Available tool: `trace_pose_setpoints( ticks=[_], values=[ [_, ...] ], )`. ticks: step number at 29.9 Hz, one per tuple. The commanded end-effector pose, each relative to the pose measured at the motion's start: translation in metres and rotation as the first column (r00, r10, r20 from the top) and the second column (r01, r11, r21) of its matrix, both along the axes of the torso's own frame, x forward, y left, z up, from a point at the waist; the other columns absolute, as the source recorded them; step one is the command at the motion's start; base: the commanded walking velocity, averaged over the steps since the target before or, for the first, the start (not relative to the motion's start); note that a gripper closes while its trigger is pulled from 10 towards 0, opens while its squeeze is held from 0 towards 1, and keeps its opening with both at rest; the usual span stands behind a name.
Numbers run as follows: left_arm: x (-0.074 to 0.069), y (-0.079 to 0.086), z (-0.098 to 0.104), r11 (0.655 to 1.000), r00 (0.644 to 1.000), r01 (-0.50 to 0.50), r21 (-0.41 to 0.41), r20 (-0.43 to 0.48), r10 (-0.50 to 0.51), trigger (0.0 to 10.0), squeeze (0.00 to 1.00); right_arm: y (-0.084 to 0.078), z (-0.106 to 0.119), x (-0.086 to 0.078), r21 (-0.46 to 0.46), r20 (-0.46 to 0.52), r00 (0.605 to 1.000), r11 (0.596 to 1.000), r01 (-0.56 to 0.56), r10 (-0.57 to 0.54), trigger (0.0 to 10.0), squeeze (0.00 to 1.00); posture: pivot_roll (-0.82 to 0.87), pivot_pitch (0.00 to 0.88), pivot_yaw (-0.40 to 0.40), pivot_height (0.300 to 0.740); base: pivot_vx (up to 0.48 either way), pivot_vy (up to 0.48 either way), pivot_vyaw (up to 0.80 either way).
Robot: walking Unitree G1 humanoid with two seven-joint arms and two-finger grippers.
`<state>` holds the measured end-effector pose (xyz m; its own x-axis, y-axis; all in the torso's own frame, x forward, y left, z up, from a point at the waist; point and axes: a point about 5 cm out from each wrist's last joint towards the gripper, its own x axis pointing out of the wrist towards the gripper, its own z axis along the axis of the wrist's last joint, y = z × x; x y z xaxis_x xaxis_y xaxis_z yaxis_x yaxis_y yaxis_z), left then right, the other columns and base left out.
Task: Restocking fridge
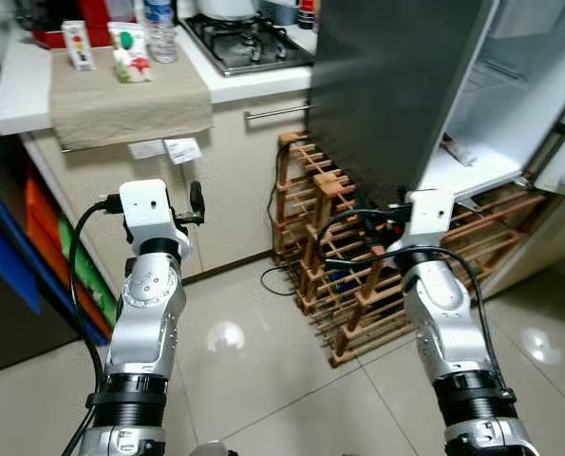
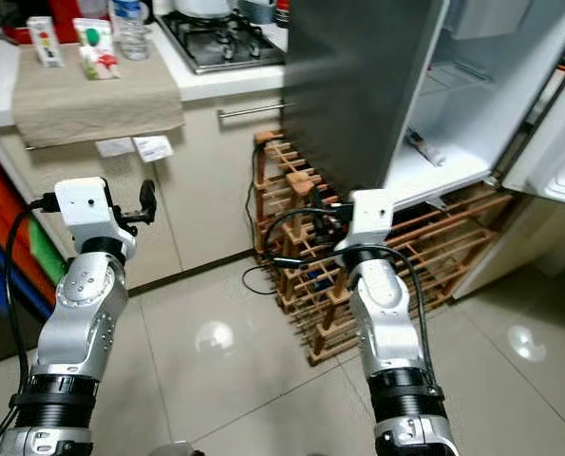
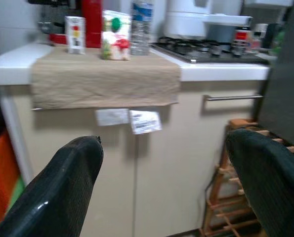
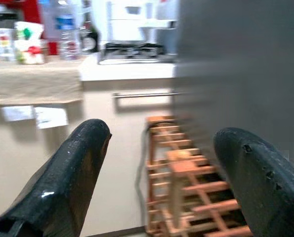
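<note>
So the grey fridge (image 1: 396,85) stands open beside a wooden wine rack (image 1: 358,285) on glossy tiles. Cartons (image 1: 130,52) and a water bottle (image 1: 160,28) sit on the worktop's beige cloth (image 1: 130,104). Left gripper (image 3: 161,182) and right gripper (image 4: 156,182): jaws wide, empty.

Two silver, ribbed metal arms fill the lower half of the frame, each ringed by a black band near the bottom edge. White boxy wrist housings cap them, with black cables looping out. The left gripper (image 3: 161,182) and right gripper (image 4: 159,182) have thick, glossy black fingers.
</note>
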<state>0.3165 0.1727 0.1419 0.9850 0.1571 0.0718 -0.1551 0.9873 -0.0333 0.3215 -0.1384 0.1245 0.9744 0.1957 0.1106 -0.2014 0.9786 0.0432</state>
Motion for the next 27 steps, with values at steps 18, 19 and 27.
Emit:
trace_pose_setpoints(
  ticks=[18, 19, 27],
  values=[
    [0.01, -0.011, 0.015, 0.999, 0.998, 0.027, 0.031, 0.061, -0.029, 10.0, 0.0, 0.006, 0.0, 0.003, -0.048, -0.019, 0.999, 0.998, -0.039, 0.038, 10.0, 0.0, -0.06, 0.0, -0.016, 0.74, 0.469, 0.0, 0.28],
    [0.01, -0.012, 0.015, 0.999, 0.997, 0.026, 0.034, 0.066, -0.028, 10.0, 0.0, 0.005, 0.0, 0.003, -0.049, -0.017, 0.999, 0.998, -0.031, 0.03, 10.0, 0.0, -0.06, 0.0, -0.019, 0.74, 0.469, 0.0, 0.72],
    [0.012, -0.008, 0.019, 0.999, 0.996, 0.014, 0.038, 0.082, -0.017, 10.0, 0.0, 0.006, 0.005, 0.004, -0.067, 0.013, 0.999, 0.997, -0.043, 0.044, 10.0, 0.0, -0.06, 0.0, -0.021, 0.74, 0.469, 0.0, 0.66]
  ],
)
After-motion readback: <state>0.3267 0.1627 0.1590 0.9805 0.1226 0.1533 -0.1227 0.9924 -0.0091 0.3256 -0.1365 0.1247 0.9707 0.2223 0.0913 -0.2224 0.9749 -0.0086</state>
